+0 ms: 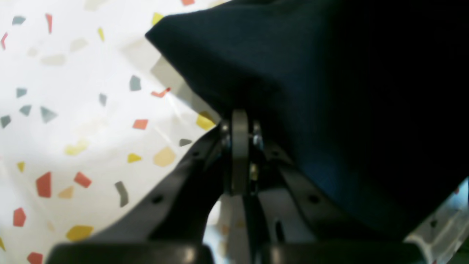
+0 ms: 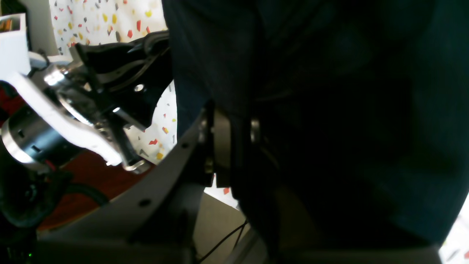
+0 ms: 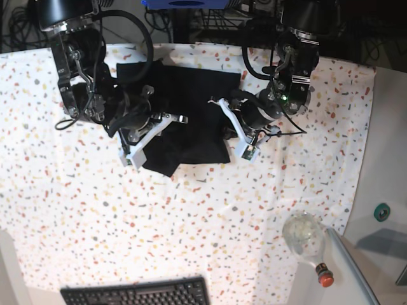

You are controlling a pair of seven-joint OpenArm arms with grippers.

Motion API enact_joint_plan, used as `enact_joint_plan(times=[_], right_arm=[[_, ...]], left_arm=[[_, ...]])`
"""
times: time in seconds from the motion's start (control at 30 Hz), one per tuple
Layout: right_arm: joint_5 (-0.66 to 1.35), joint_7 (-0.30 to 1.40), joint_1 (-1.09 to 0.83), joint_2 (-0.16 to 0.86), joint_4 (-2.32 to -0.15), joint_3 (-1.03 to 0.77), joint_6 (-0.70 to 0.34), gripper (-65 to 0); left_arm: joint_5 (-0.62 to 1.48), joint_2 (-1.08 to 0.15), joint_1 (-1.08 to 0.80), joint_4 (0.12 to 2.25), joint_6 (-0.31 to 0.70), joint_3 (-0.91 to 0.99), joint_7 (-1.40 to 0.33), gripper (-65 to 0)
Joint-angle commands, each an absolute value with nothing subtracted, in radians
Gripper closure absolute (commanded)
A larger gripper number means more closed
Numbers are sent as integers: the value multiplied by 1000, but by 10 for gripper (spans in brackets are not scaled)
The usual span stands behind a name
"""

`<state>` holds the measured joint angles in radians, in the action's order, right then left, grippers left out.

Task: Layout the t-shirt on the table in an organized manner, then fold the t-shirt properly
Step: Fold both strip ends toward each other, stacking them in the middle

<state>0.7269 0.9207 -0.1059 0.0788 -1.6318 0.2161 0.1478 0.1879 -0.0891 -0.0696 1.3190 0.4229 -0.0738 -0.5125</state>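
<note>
I see my left end effector clamped on the t-shirt edge, dark fabric draping off to its right. My right end effector is likewise pinched on the cloth, which hangs between both above the counter.

Black arms, looping black cables, white wrist brackets, dark drilled fingers, possibly screw holes.

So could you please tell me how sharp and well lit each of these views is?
Left wrist: soft focus throughout, the t-shirt nearly featureless black, the table washed out. Right wrist: shirt underexposed, bright glare on metal parts. Base: evenly lit and sharp.
</note>
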Motion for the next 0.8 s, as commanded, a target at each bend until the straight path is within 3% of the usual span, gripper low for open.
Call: enact_joint_plan(times=[0.0, 0.63, 0.77], right_arm=[[733, 909, -87, 81, -1629, 214, 150, 0], [733, 826, -67, 81, -1541, 209, 153, 0], [733, 826, -50, 82, -1540, 209, 153, 0]], left_arm=[[202, -90, -59, 1334, 429, -70, -495, 0], [202, -191, -159, 1345, 429, -85, -495, 0], [202, -193, -173, 1345, 429, -173, -495, 0]])
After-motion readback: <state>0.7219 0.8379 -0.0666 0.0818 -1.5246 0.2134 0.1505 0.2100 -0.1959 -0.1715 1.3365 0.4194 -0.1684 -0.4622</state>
